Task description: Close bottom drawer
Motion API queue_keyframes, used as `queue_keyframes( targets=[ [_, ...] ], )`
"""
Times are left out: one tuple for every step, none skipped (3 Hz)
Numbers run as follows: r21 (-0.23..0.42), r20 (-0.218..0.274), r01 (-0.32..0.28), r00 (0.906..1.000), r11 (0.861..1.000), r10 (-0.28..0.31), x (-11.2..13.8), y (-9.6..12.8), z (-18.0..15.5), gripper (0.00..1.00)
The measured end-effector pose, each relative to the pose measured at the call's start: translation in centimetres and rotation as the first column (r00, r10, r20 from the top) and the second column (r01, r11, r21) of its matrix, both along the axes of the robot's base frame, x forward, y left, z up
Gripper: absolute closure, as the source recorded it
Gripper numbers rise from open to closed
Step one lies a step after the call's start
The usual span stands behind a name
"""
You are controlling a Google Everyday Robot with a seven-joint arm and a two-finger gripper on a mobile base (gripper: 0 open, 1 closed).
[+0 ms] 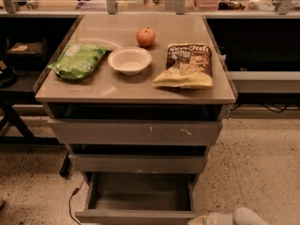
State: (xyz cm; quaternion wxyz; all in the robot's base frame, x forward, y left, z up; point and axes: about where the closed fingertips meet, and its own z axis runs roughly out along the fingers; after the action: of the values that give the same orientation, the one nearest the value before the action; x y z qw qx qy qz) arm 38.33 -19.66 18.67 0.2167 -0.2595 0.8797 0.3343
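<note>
Bottom edge, right of centre: pale end effector (213,218), mostly cut off by frame, apparently just beside right front corner of bottom drawer (140,196); open or closed state cannot be told. Bottom drawer: pulled out, grey tray floor exposed, front panel nearest the camera. Above: middle drawer front (138,163), pushed in; top drawer front (136,132), pale scratch marks. Desk (117,87) surface, left to right: green bag (77,60), white bowl (130,60), chip bag (185,65). Behind bowl: red apple (146,37).

Single high view, looking down onto the front of the drawer unit (136,132), moderately near, gripper (236,217) at bottom-right edge
</note>
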Motion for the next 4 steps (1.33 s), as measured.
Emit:
queue_keyframes(
  targets=[
    [0.030,0.071,0.043,0.9965,0.999,-0.045,4.1,-0.2,0.5,1.00],
    [0.030,0.071,0.043,0.9965,0.999,-0.045,4.1,-0.2,0.5,1.00],
    [0.049,0.094,0.010,0.9954,0.999,-0.015,4.8,0.8,0.6,1.00],
    [0.071,0.103,-0.045,0.9940,0.996,0.038,6.5,2.6,0.0,1.00]
  ],
)
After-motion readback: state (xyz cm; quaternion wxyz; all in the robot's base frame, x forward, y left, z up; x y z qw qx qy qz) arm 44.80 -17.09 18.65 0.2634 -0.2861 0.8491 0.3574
